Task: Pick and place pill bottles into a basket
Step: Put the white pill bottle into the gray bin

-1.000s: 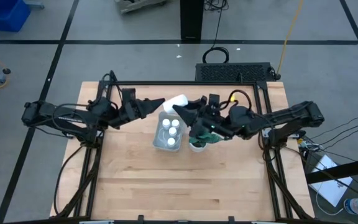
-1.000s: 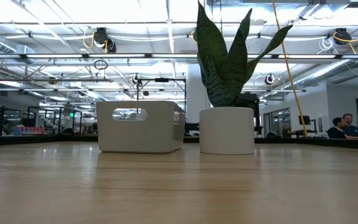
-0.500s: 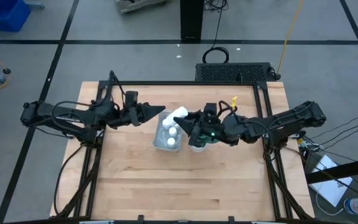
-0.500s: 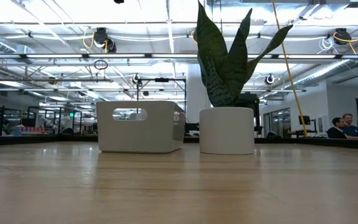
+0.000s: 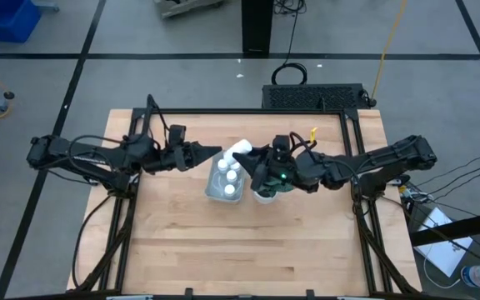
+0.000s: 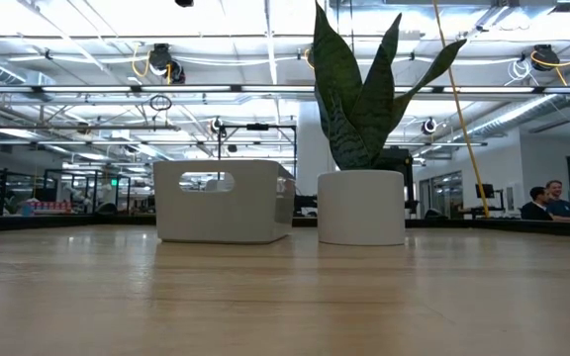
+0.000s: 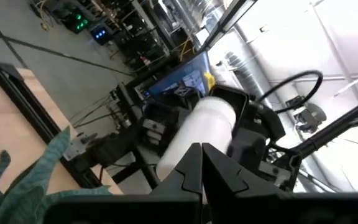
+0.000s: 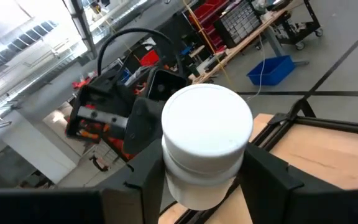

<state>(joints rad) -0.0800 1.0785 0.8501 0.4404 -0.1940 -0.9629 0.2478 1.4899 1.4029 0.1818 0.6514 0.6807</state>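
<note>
Since a second ago your left gripper (image 5: pixel 217 152) snapped closed, empty; right gripper (image 5: pixel 244 155) grips a pill bottle (image 5: pixel 241 151) above the basket (image 5: pixel 213 187), frame centre.

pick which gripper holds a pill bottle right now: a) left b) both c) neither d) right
d: the right gripper clamps a white pill bottle between its fingers above the basket, while the left gripper is shut and holds nothing.
</note>
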